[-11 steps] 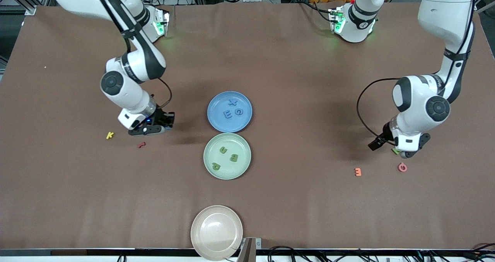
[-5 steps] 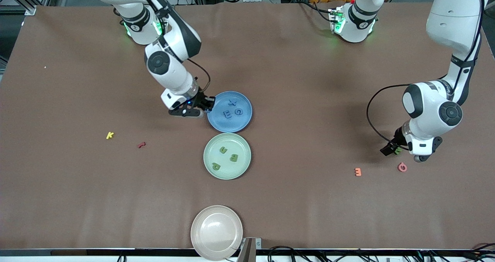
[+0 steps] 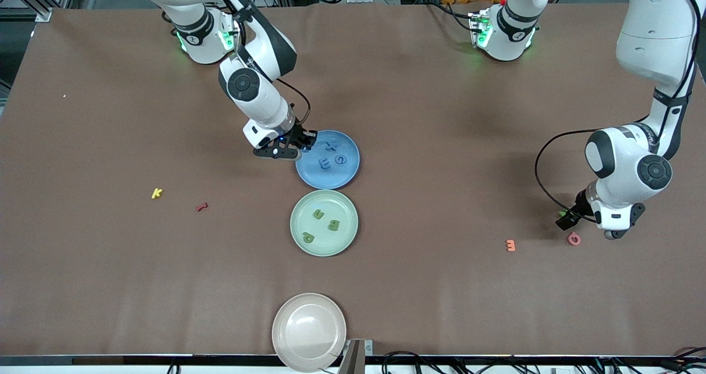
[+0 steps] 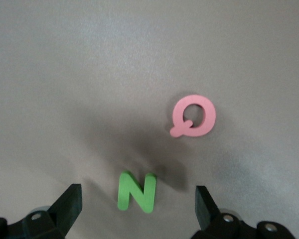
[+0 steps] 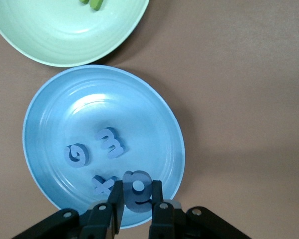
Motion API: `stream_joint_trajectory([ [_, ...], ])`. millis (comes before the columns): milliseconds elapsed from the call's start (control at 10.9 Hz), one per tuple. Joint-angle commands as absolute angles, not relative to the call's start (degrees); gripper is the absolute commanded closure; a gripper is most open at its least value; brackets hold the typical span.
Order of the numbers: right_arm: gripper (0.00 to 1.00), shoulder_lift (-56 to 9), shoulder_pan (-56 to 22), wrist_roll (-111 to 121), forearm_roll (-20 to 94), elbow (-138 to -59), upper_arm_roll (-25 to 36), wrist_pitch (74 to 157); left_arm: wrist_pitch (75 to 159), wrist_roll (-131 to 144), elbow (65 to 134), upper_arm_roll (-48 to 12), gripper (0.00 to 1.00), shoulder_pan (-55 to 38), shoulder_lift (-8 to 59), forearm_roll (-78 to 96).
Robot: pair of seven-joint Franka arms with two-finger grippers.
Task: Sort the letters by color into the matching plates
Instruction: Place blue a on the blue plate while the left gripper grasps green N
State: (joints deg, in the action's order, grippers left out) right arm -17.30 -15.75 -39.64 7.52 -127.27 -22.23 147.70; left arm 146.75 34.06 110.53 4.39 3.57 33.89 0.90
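Note:
My right gripper (image 3: pixel 306 140) hangs over the rim of the blue plate (image 3: pixel 314 176), shut on a blue letter (image 5: pixel 137 193) that lies level between its fingers (image 5: pixel 115 201). Three blue letters lie in that plate (image 5: pixel 139 114): an X (image 5: pixel 103 185), an E (image 5: pixel 111 143) and a G (image 5: pixel 77 155). The mint green plate (image 3: pixel 345 214), nearer the front camera, holds three green letters (image 3: pixel 333 225). At the left arm's end of the table my left gripper (image 3: pixel 567 219) is open over a green N (image 4: pixel 136 191), which lies flat on the table between the fingers.
A pink Q (image 4: pixel 194 115) lies beside the green N, and an orange E (image 3: pixel 511 245) a little toward the plates. A yellow K (image 3: pixel 157 193) and a red letter (image 3: pixel 202 206) lie toward the right arm's end. A beige plate (image 3: pixel 309 324) sits at the front edge.
My right gripper has carried the blue letter from beside the yellow and red letters to the blue plate's rim. The left gripper has shifted toward its end of the table, over the N.

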Motion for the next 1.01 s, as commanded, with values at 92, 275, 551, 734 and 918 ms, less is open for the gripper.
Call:
stream_joint_trajectory([
  [92, 0.00, -17.5, -15.2, -44.8, 6.2, -127.4, -22.2, 147.8, 146.9, 32.3, 107.9, 4.0, 0.00, 4.2, 36.0, -0.4],
  [275, 0.00, -17.2, -14.4, -44.7, 6.2, -127.1, -22.2, 147.5, 146.9, 32.3, 108.0, 4.0, 0.00, 4.0, 36.5, -0.4],
  [551, 0.00, -13.7, -11.7, -44.2, 6.2, -126.8, -22.1, 146.0, 146.9, 31.9, 108.5, 3.9, 1.00, 4.4, 36.4, -0.4],
  [734, 0.00, -8.2, -8.7, -44.1, 6.2, -126.7, -21.8, 141.5, 146.9, 32.0, 108.5, 3.9, 1.00, 4.2, 36.3, -0.4],
  [918, 0.00, -4.6, -4.5, -43.7, 6.2, -125.3, -21.7, 140.3, 146.9, 32.6, 108.5, 3.5, 1.00, 3.6, 36.1, -0.2],
])
